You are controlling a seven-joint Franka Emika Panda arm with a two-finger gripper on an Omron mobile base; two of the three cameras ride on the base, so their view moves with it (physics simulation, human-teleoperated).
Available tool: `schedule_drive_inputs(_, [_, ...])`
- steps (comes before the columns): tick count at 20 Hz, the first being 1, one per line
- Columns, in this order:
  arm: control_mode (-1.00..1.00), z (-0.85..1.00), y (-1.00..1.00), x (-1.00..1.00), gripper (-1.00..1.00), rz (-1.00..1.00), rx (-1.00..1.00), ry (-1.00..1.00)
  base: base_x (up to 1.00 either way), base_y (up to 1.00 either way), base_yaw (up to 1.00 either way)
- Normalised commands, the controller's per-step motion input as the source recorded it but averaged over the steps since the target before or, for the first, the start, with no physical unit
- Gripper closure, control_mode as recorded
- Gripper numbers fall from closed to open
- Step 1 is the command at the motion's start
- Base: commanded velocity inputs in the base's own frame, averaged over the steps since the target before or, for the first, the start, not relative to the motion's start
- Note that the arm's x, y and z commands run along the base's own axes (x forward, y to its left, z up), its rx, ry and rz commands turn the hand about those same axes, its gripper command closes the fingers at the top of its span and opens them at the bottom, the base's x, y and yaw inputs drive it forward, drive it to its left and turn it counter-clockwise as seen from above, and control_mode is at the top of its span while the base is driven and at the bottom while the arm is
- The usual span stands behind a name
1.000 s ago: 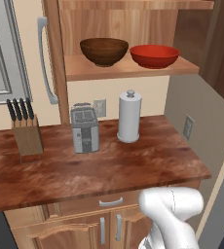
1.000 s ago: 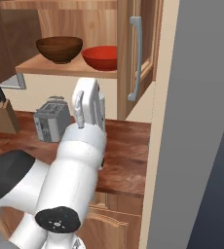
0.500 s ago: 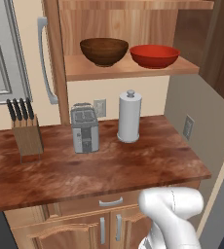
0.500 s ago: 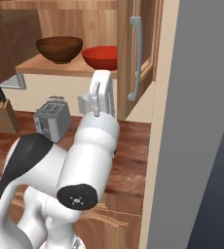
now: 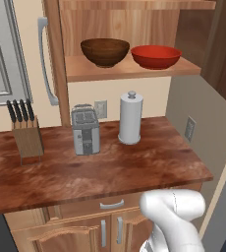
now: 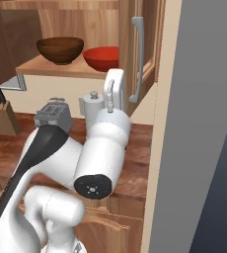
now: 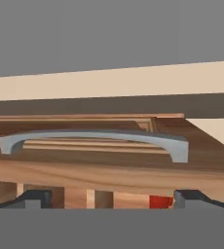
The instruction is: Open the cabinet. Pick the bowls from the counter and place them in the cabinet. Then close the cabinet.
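Since the earlier frame my arm has swung right and up in the right base view, toward the open right door of the cabinet [image 6: 144, 44]; the bowls and everything on the tabletop [image 5: 100, 170] stayed put. Both bowls already sit on the cabinet shelf [image 5: 129, 70]: the dark brown bowl [image 5: 105, 51] on the left, the red bowl [image 5: 155, 56] just beside it on the right, neither touching the other as far as I can tell. Both doors stand open, so I judge the step in hand is closing.

In the hand view the grey bar handle [image 7: 97, 140] of the door lies across the frame, above my two fingertips and apart from them. To do it well: line up square to the bar, either grip it or push on the panel beside it, then follow the door's arc about its hinge rather than shoving straight. Keep clear of the red bowl near the shelf edge.

My tool [image 7: 109, 197] is spread fully apart, holding nothing, touching nothing.
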Motion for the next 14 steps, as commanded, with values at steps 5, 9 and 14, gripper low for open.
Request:
schedule_drive_inputs(5, [-1.00,-0.05,-0.13,0.17,-1.00,-0.04,0.00,0.00,0.00,0.00,0.00])
schedule_drive_inputs(9, [-1.00,-0.05,-0.09,0.26,-1.00,-0.07,0.00,0.00,0.00,0.00,0.00])
schedule_drive_inputs(14, [-1.00,-0.05,-0.16,0.27,-1.00,-0.10,0.00,0.00,0.00,0.00,0.00])
